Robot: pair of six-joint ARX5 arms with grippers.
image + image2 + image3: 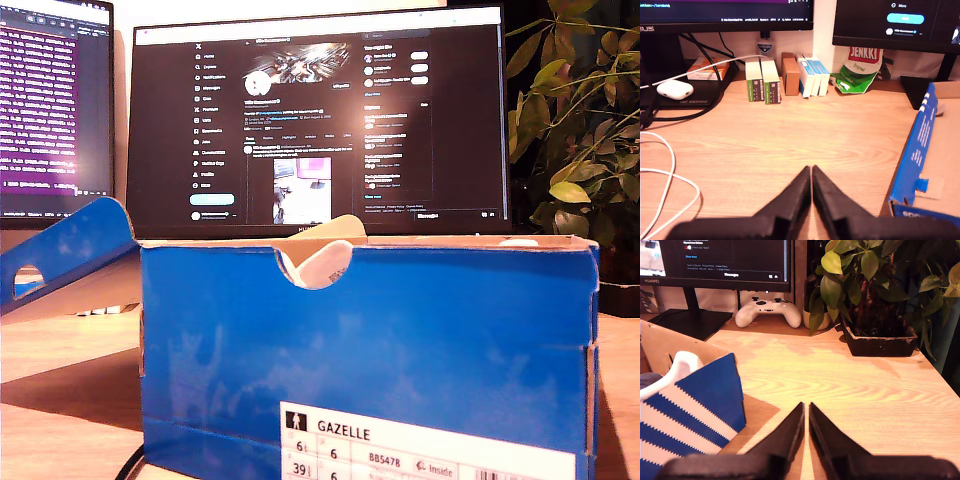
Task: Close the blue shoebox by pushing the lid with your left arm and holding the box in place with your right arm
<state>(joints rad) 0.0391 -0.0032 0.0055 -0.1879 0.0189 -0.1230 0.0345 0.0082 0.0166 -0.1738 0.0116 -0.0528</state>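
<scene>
- Box (370, 350) sits on the desk (790, 135), filling the exterior view's foreground; open, with a shoe (322, 258) poking above the rim.
- Lid (65, 255) is up and tilted back at the exterior view's left.
- My first gripper (811, 172) is clenched, jaws touching, holding nothing, over bare desk; lid edge (920, 145) is near it, apart.
- My second gripper (806, 409) is clenched too, holding nothing, just beside the box's striped side (695, 410), not touching.
- Plant (875, 295) and controller (768, 311) are well beyond.
</scene>
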